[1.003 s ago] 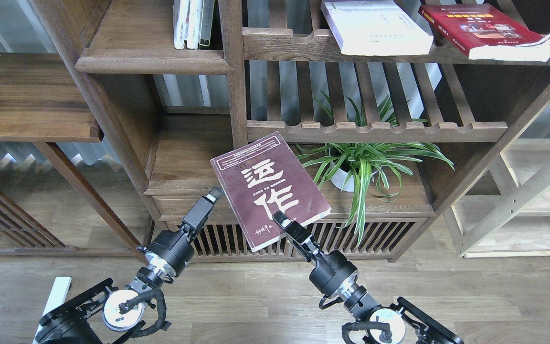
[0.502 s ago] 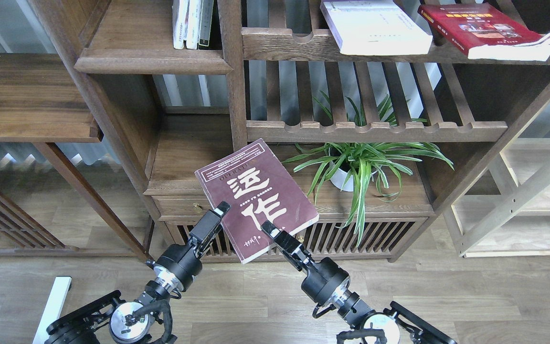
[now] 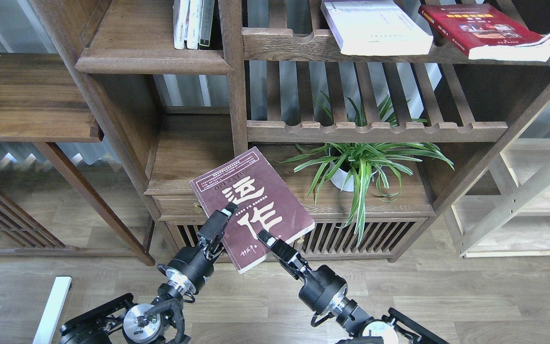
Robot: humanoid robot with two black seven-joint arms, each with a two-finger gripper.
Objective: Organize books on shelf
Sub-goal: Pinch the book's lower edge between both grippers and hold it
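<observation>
The maroon-brown book (image 3: 251, 208) with big white Chinese characters hangs tilted in the air in front of the low cabinet. My right gripper (image 3: 266, 239) is shut on its near bottom edge. My left gripper (image 3: 225, 216) is at the book's left edge, one finger lying over the cover; I cannot tell whether it grips. The thick white-lavender book (image 3: 375, 26) and the red book (image 3: 482, 28) lie flat on the slatted top rail at the right. The solid walnut shelf (image 3: 153, 61) with a rounded front edge is at the upper left.
Thin white-spined and black-spined books (image 3: 193, 24) stand at the right end of the walnut shelf. A potted spider plant (image 3: 356, 165) stands on the low cabinet top (image 3: 408, 198). A lighter wooden rack (image 3: 523, 200) is at the right. A wide side shelf (image 3: 26, 100) is at the left.
The book and my right arm have moved down and to the left, toward me. My left gripper has gone from beside the book to its left edge.
</observation>
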